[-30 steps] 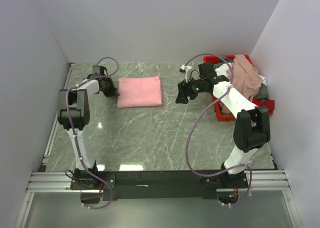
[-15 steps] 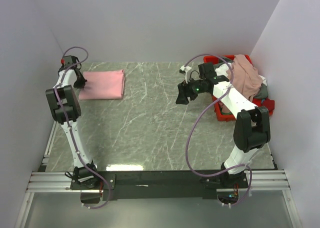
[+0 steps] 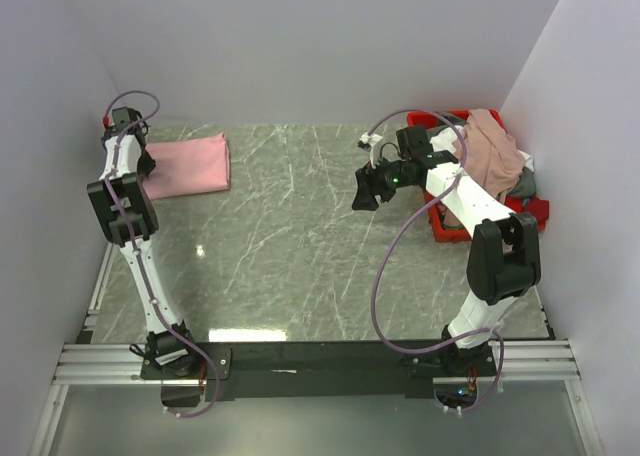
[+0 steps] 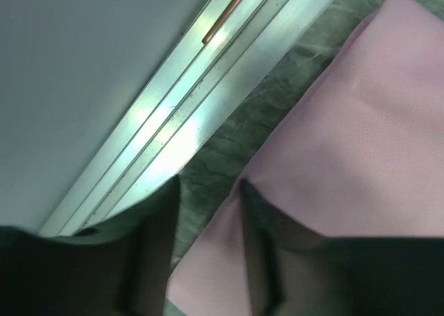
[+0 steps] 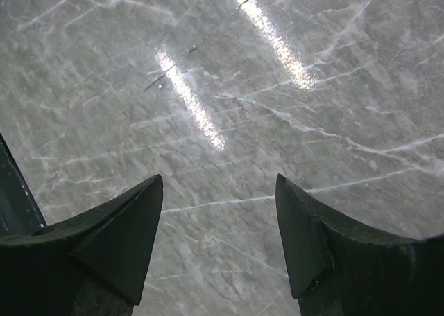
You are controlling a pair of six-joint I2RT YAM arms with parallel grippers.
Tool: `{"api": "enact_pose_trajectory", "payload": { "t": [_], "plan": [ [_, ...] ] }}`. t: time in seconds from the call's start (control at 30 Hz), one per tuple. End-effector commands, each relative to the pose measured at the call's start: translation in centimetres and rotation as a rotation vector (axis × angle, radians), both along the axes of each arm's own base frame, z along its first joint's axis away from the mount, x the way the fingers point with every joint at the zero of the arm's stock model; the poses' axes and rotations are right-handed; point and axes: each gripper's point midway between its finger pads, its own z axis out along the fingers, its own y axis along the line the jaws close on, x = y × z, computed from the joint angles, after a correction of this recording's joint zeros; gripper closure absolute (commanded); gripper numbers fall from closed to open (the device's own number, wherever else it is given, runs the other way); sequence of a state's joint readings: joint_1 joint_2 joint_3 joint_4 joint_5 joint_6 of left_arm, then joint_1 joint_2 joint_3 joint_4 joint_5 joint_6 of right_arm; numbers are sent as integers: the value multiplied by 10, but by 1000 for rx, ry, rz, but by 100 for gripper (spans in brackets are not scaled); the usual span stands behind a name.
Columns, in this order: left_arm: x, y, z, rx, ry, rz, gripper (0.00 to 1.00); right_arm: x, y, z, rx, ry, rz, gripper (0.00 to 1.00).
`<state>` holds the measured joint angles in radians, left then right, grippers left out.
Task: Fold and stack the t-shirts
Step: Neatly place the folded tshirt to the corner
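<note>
A folded light pink t-shirt (image 3: 188,164) lies flat at the table's far left corner, next to the left wall. My left gripper (image 3: 144,162) sits at its left edge. In the left wrist view the pink t-shirt (image 4: 347,143) fills the right side, and its edge runs through the gap of the left gripper (image 4: 207,205), whose jaws stand apart. My right gripper (image 3: 362,191) hovers open over bare marble; the right gripper (image 5: 218,191) has nothing between its fingers. A dusty rose t-shirt (image 3: 490,151) is heaped on the red bin.
The red plastic bin (image 3: 445,228) stands at the right edge by the right arm, with grey cloth (image 3: 522,184) and a bit of white cloth (image 3: 527,162) beside the heap. An aluminium rail (image 4: 208,87) runs along the left wall, close to the left gripper.
The left arm has slid the folded pink t-shirt from the back middle to the far left corner, and its jaws have parted. The right arm has not moved.
</note>
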<state>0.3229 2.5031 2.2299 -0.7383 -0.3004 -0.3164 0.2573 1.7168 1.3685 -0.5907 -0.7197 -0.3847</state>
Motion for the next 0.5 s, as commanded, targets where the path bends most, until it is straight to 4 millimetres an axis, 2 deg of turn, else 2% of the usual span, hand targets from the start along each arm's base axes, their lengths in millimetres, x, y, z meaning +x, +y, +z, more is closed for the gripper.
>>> {"api": "enact_pose_trajectory", "payload": {
  "t": [0.0, 0.03, 0.07, 0.1, 0.13, 0.17, 0.2, 0.23, 0.27, 0.3, 0.33, 0.37, 0.4, 0.43, 0.47],
  "plan": [
    [16, -5, 72, 1, -160, -18, 52, -2, -3, 11, -4, -48, 17, 28],
    [16, -14, 99, -18, -222, -44, 50, -3, -5, 11, -10, -52, 15, 27],
    [23, -15, 119, -15, -297, -55, 40, -3, -6, 11, -16, -60, 16, 27],
    [23, -19, 133, -22, -336, -64, 34, -4, -7, 11, -21, -62, 17, 27],
    [16, -28, 161, -33, -393, -78, 30, -4, -8, 13, -23, -67, 17, 27],
    [15, -32, 176, -41, -438, -88, 27, -5, -8, 14, -25, -74, 24, 28],
    [12, -37, 211, -33, -521, -101, 26, -5, -10, 15, -34, -80, 20, 27],
    [8, -46, 211, -68, -534, -123, 26, -6, -11, 19, -37, -94, 21, 28],
    [5, -52, 222, -87, -564, -132, 26, -6, -13, 20, -48, -107, 21, 27],
    [-3, -59, 251, -86, -627, -145, 23, -7, -16, 22, -63, -116, 17, 27],
    [-12, -66, 246, -120, -627, -152, 19, -8, -19, 28, -74, -138, 14, 28],
    [-20, -70, 253, -178, -666, -153, 12, -9, -21, 31, -88, -164, 22, 27],
    [-29, -75, 259, -216, -696, -164, 9, -10, -24, 35, -97, -184, 16, 27],
    [-49, -86, 269, -247, -769, -209, 8, -9, -32, 44, -120, -240, -17, 27],
    [-64, -100, 279, -378, -842, -308, 7, -8, -36, 50, -128, -271, -40, 27]
  ]
}}
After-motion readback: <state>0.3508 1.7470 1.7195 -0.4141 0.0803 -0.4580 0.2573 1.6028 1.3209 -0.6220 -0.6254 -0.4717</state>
